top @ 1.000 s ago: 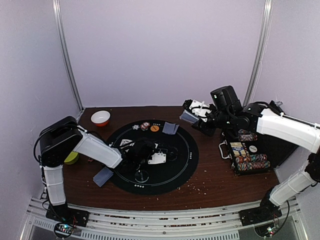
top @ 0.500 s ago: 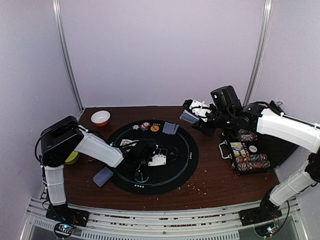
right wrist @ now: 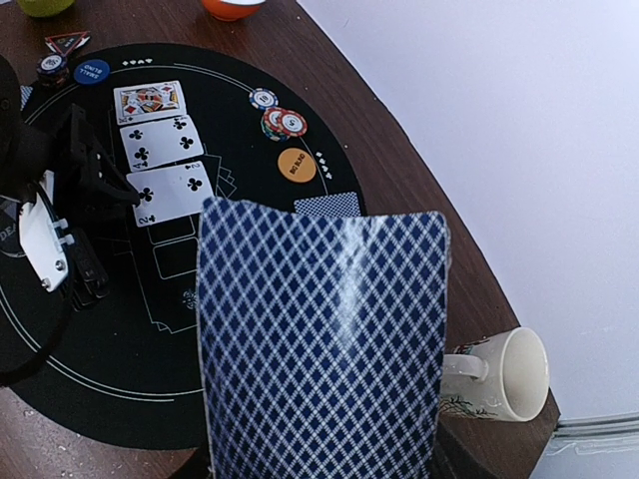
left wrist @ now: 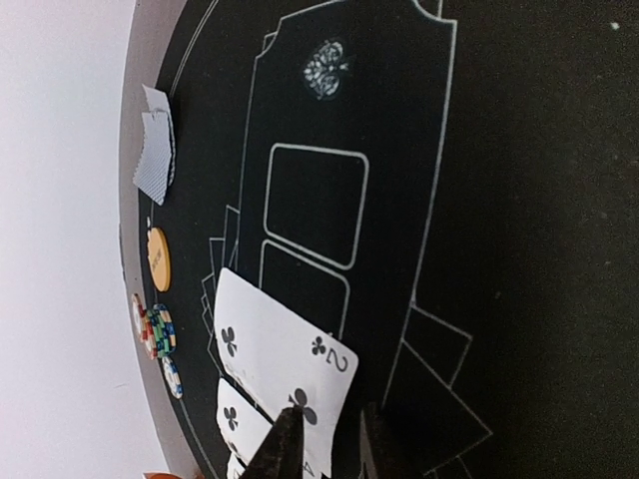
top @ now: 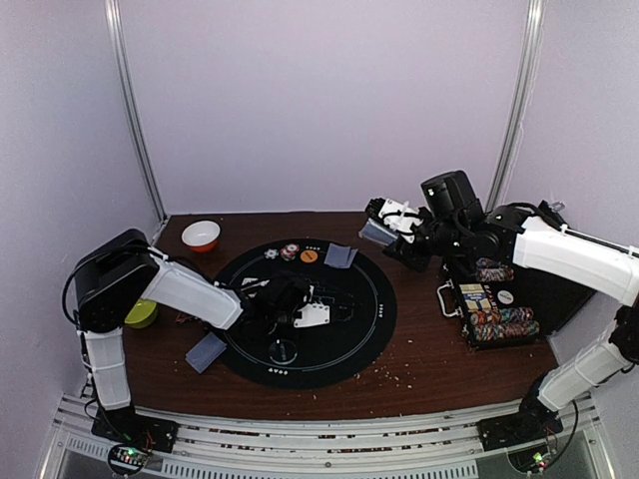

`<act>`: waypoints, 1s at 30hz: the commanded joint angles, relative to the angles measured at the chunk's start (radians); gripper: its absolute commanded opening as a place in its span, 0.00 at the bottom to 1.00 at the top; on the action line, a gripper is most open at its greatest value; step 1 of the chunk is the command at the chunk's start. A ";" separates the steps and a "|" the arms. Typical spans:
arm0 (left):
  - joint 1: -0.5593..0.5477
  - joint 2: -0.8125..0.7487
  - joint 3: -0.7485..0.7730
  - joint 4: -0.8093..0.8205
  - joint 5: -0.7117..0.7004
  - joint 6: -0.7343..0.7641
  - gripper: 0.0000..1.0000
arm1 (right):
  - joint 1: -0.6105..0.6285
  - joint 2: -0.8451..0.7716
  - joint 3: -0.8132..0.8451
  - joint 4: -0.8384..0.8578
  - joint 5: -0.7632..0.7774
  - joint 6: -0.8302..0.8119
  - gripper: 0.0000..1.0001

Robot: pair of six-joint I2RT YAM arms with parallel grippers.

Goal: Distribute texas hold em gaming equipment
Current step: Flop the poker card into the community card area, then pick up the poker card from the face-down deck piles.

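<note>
While the left gripper point(left wrist: 324, 444), jaws slightly parted, rests at the two of clubs point(left wrist: 285, 349) lying flat just ahead of its tips, the right gripper point(top: 383, 232) holds a deck of blue-backed cards point(right wrist: 319, 339), which looks thick, loose and slick, best gripped across its sides.

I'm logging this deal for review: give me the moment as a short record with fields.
left fingers: slightly parted at the edge of the flat-lying two of clubs
face-up cards: three in a row on the black mat
right fingers: set wide on the sides of a blue-backed deck, held raised
mat's far edge: orange disc, striped chips, face-down cards
</note>
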 commanded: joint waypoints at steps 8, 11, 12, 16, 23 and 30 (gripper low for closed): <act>0.005 -0.244 -0.021 -0.114 0.215 -0.124 0.31 | -0.004 -0.029 -0.001 0.017 -0.014 0.013 0.48; 0.027 -0.335 -0.021 -0.123 0.318 -0.214 0.37 | -0.004 -0.028 0.001 0.014 -0.016 0.011 0.48; 0.045 -0.363 -0.017 -0.126 0.380 -0.269 0.39 | -0.004 -0.025 0.003 0.009 -0.015 0.010 0.48; 0.165 -0.469 0.019 -0.119 0.559 -0.510 0.55 | -0.003 -0.015 0.020 -0.008 -0.018 0.008 0.48; 0.334 -0.425 0.203 -0.176 1.011 -0.912 0.73 | 0.046 0.018 0.042 -0.013 -0.010 -0.009 0.48; 0.315 -0.369 0.270 -0.125 1.178 -1.060 0.98 | 0.107 0.071 0.075 0.005 -0.021 -0.019 0.48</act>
